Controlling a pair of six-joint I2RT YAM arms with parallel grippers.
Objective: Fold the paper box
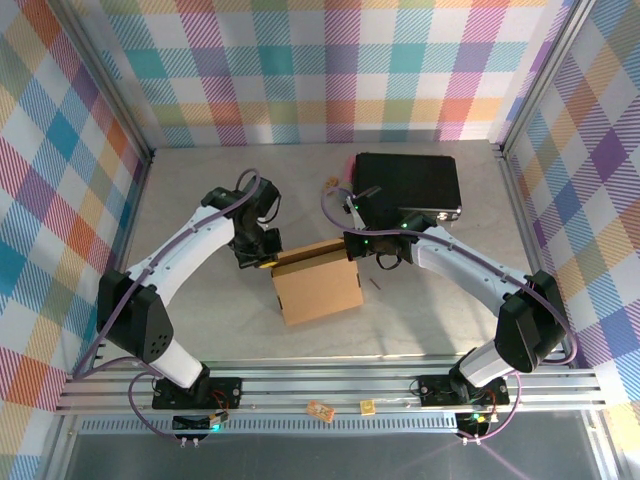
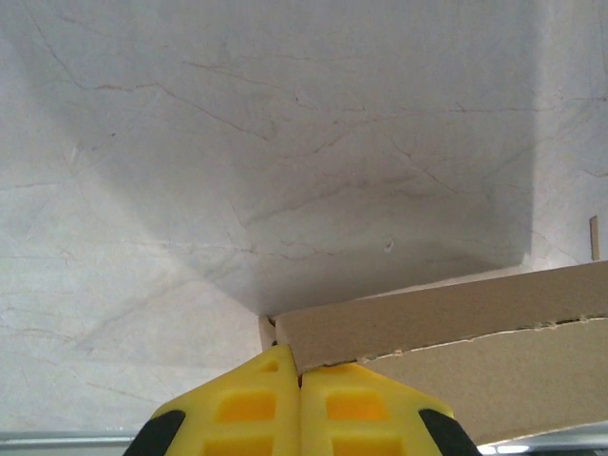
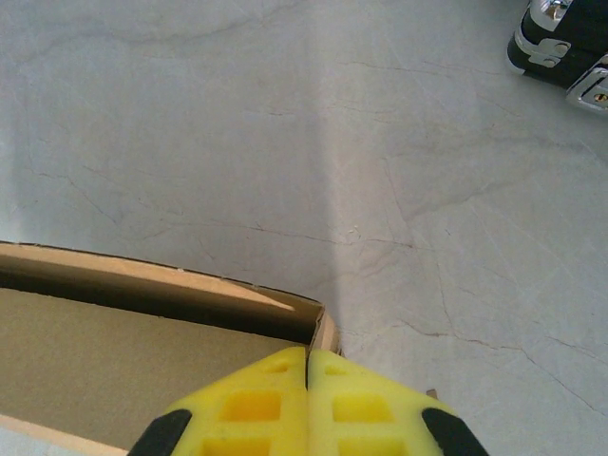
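With the paper box (image 1: 317, 283) mid-counter (image 1: 200, 200) and nearly closed, my left fingers (image 2: 252, 399) and right fingers (image 3: 256, 404) clenched at its far corners, I judge I'm seating the lid, and next I must press that rear edge down evenly.

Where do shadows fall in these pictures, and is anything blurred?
Left wrist: a broad wedge of shadow darkens the table beyond the paper box. Right wrist: a pale band of light crosses the shaded table, and the metal fittings of the black case glint. Top external: light is even and the picture is sharp.
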